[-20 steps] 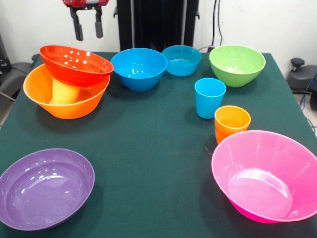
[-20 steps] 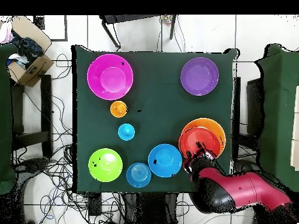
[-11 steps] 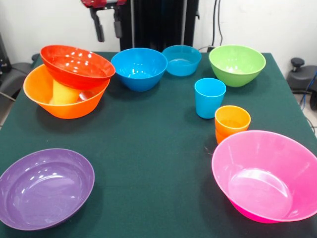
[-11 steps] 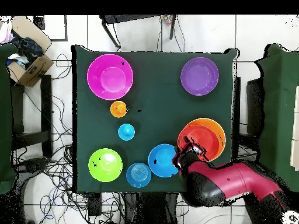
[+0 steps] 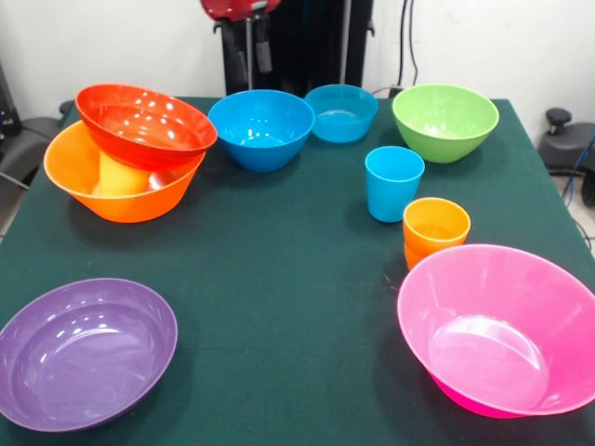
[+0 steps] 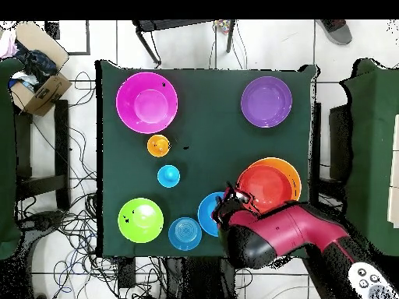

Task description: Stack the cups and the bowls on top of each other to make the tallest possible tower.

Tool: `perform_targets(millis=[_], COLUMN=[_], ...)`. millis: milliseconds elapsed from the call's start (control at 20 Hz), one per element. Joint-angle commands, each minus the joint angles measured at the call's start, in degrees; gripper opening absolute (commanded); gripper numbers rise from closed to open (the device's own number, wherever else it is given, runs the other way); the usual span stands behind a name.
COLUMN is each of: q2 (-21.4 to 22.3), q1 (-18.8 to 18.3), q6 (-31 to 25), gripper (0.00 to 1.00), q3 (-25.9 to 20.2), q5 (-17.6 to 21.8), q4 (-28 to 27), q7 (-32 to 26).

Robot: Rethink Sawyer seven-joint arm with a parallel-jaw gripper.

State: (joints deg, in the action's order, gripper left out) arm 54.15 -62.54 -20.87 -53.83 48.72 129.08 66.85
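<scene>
Tower risk: a tilted red-orange bowl and a crowded back row

Tower [image 5: 130, 153] sits at the upper left of the front view: your big orange bowl [image 5: 112, 190] holds a yellow cup [image 5: 119, 175], and the red-orange bowl [image 5: 144, 123] rests on that cup, tipped toward the frame's right instead of seated flat. That lean is your main hazard; anything set on it could slide off or rock the pile, and a nudge to its raised rim could flip it out.

Your gripper [image 5: 251, 58] hangs at the top centre, just above the larger blue bowl [image 5: 261, 128], empty, with its two fingers fully open. If you descend there, watch the neighbours: the smaller blue bowl [image 5: 341, 111] touches or nearly touches it on the right, and the tower stands close on the left, so a dragged rim may shove either.

Glossy, sloped walls could slip from a pinch. In the overhead view the arm hides most of that blue bowl [image 6: 210, 212], so you cannot check alignment from above
</scene>
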Motion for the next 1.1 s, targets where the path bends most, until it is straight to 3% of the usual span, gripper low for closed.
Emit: perform_targets(millis=[50, 300, 600, 850, 1100], q2=[-6.7, -9.1, -11.6, -13.5, -16.1], q1=[0.9, 2.7, 7.9, 11.8, 10.7], q6=[-7.4, -8.7, -8.6, -9.1, -14.2], gripper=[1.00, 1.00, 1.00, 1.00, 1.00], q3=[-2.8, -0.4, 1.5, 3.0, 1.5], q5=[1.0, 4.3, 10.1, 12.4, 12.7], q4=[-0.1, -0.2, -1.9, -3.9, -5.8], q7=[-8.4, -8.3, -8.0, -6.6, -17.2])
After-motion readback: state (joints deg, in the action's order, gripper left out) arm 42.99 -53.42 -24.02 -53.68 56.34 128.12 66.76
